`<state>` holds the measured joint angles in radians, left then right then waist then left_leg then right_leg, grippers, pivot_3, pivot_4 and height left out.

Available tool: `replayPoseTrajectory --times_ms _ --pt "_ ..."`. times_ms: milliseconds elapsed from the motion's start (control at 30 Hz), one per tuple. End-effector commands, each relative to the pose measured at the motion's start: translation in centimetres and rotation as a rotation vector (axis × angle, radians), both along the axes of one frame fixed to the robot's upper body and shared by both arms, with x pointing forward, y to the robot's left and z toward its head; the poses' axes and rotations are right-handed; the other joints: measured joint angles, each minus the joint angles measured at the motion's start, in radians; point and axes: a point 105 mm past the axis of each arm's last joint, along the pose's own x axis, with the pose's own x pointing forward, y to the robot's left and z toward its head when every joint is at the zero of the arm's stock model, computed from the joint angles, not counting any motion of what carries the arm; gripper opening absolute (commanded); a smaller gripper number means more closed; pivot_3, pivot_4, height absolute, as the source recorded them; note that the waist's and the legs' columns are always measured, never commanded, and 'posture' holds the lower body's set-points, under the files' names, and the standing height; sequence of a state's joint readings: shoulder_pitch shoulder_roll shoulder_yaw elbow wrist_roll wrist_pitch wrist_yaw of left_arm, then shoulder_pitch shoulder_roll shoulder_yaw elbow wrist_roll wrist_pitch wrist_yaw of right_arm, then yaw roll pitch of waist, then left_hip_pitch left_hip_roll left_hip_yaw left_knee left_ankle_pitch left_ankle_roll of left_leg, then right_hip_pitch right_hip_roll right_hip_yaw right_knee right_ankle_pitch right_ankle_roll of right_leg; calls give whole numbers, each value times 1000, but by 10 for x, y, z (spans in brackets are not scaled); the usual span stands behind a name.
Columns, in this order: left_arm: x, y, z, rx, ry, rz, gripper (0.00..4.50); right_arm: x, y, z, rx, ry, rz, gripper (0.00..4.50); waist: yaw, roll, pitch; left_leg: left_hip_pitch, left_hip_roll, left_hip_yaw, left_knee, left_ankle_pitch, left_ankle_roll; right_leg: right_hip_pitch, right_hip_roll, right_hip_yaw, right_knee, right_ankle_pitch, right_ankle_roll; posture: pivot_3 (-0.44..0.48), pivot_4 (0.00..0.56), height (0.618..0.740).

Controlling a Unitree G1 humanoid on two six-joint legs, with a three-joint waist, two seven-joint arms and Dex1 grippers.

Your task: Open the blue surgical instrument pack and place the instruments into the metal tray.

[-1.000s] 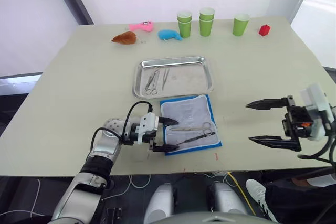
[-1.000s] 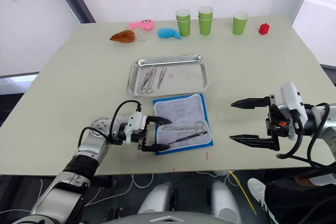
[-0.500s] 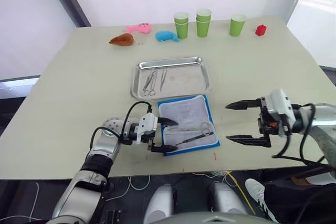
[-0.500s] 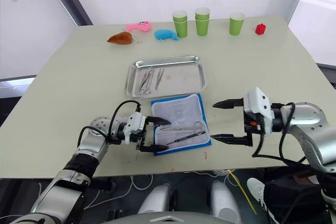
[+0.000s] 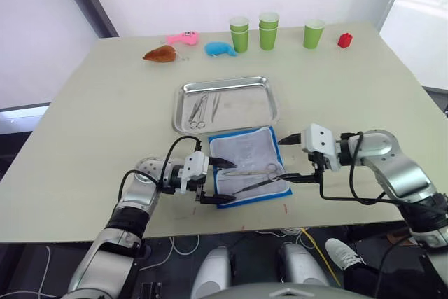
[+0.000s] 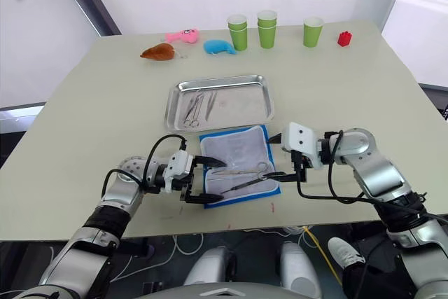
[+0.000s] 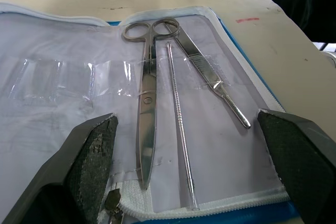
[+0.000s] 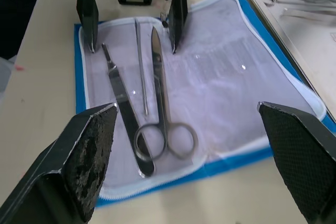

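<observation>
On open pack (image 5: pixel 248 166), scissors (image 5: pixel 260 170) rings toward right claw (image 5: pixel 290 160)

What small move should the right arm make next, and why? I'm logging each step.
Probably lower the open right gripper onto the scissors: they lie loose on the opened pack, rings toward it, and the tray has room.

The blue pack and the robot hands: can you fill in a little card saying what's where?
pack: blue surgical instrument pack lies open near the metal tray
still in pack: scissors, thin probe, flat handle tool
in tray: a few instruments
left hand: open, at the pack's left edge
right hand: open, at the pack's right edge
</observation>
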<state>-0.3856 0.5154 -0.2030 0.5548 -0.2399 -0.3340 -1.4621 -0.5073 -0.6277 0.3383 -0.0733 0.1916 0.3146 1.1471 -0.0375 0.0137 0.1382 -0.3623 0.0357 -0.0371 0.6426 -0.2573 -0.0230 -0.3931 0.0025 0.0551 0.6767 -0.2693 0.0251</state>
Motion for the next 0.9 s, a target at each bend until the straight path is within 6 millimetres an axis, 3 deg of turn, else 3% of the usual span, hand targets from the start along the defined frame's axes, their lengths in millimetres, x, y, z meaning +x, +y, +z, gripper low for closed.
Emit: replayPoseTrajectory --times_ms 33,233,433,833,867,900 --pt "-22 16 -48 148 185 25 4469 6 11 -2 -17 0 4 4500 1 1 -1 0 0 0 0 0 0 0 0 0 0 0 0 0 150 740" --pt "-23 17 -47 145 193 29 4469 17 26 -13 -63 3 -18 4500 -1 2 -2 0 0 0 0 0 0 0 0 0 0 0 0 0 150 740" --pt "-23 18 -47 148 199 29 4469 28 26 -25 -140 15 -73 4500 -3 2 -3 0 0 0 -1 0 0 0 0 1 0 0 0 0 150 740" --pt "-22 19 -46 152 194 35 4469 15 24 -49 -269 67 23 4500 -4 -2 -8 1 1 0 -1 0 0 0 1 1 0 0 0 0 150 740" --pt "-22 19 -46 151 194 36 4500 13 25 -50 -274 79 37 3975 -4 -2 -8 1 1 0 -1 0 0 0 1 1 0 0 0 0 150 740" --pt "-22 19 -46 151 194 37 4500 11 25 -51 -280 93 46 3736 -4 -2 -8 1 1 0 -1 0 0 0 1 1 0 0 0 0 150 740"
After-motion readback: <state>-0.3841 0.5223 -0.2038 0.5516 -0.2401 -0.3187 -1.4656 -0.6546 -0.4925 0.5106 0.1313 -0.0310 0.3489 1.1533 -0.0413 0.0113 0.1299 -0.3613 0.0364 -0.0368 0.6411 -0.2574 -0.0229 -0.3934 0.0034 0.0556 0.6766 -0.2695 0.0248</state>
